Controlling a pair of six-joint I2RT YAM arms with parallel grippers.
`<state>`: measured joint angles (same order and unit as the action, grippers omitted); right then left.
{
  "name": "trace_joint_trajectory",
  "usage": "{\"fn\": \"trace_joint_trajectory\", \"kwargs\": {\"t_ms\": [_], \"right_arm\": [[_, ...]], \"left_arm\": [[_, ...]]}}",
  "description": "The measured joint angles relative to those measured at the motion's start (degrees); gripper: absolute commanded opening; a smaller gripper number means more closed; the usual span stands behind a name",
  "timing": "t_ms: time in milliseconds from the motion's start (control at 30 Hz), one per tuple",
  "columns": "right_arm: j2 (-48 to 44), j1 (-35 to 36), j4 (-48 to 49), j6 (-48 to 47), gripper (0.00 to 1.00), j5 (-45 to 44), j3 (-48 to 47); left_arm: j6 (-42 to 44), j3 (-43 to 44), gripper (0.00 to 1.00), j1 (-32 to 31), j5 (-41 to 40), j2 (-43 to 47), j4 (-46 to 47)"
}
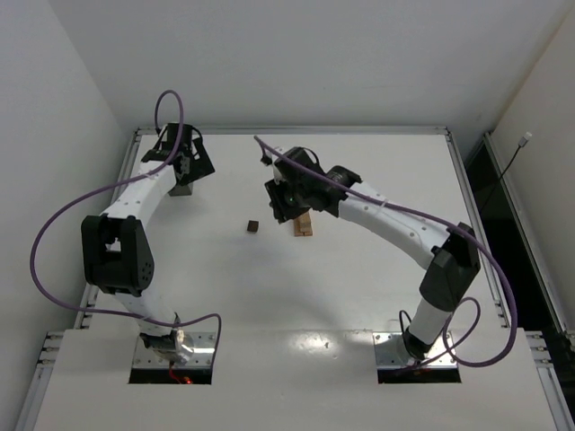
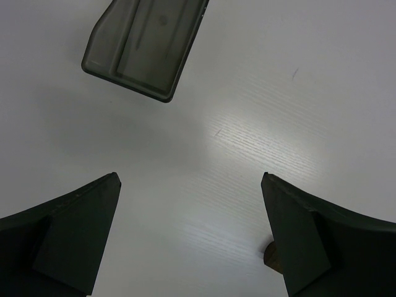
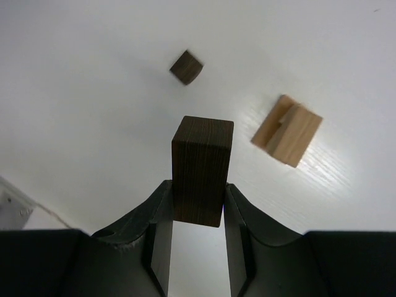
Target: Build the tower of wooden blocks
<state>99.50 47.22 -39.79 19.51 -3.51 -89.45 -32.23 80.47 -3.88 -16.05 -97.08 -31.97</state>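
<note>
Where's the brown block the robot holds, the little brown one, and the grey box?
Held brown block [image 3: 201, 167], right wrist view, front face.
Little brown block [image 3: 186, 67], right wrist view, its middle.
Grey box [image 2: 145, 43], left wrist view, its middle.

One dark brown block [image 3: 202, 167] is held upright off the table, clamped in the right gripper [image 3: 198, 201]. A smaller dark cube [image 3: 186, 67] is laid flat, left of the low tan stack [image 3: 287, 130], not touching it.

I'm seeing no readable txt, labels, nos. or signs in any view; I'm checking the dark block [image 3: 201, 170], tan blocks [image 3: 288, 133], grey box [image 2: 145, 46] & table [image 1: 359, 296], and nothing legible is showing.
</note>
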Motion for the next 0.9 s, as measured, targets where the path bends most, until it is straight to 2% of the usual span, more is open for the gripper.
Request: {"fn": "trace_joint_trajectory", "kwargs": {"t_ms": [167,467,900], "right_arm": [[0.92,-2.67,-1.49,3.98,0.00,-3.80,-3.80],[7.56,-10.51,-4.70,6.38,0.00,-1.97,-4.31],[8.52,-13.25,-5.53,6.47,0.00,3.98,-4.98]], "left_arm": [[0.00,-0.24,0.96,-0.28,-0.31,0.13,0.11],[0.00,-0.24,0.96,-0.28,-0.39,0.13,0.44],[0.00,-0.22,0.96,-0.66,-0.48,0.13,0.55]]}}
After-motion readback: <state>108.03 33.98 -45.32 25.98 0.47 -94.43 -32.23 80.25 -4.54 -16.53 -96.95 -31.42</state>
